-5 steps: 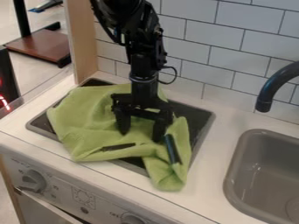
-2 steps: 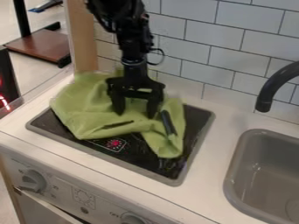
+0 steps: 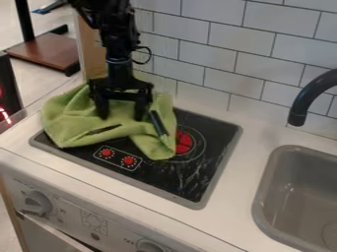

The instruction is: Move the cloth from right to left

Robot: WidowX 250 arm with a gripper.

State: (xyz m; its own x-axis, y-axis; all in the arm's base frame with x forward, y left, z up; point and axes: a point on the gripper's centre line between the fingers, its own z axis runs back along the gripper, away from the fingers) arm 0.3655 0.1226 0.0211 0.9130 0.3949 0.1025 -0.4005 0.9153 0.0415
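The black gripper (image 3: 122,110) hangs over the left part of the stovetop, pointing down onto the green cloth (image 3: 79,119). Cloth lies bunched around and below it, and some folds hide its lowest part. The cloth covers the left and back-left of the black cooktop (image 3: 211,147), with its left side near the counter's left edge. A narrow corner of it trails to the front right, beside the red burner mark. Two dark elongated strips show among the folds, one below the gripper and one to its right.
A grey sink (image 3: 299,197) is set into the counter at the right, with a dark curved faucet (image 3: 309,98) above it. White wall tiles (image 3: 230,59) rise behind, and a wooden post (image 3: 92,49) stands at the back left. Knobs (image 3: 38,203) line the front panel.
The gripper has shifted left and toward the back, and the cloth has gone along with it. The cooktop's right and front parts, with red marks, are now uncovered.
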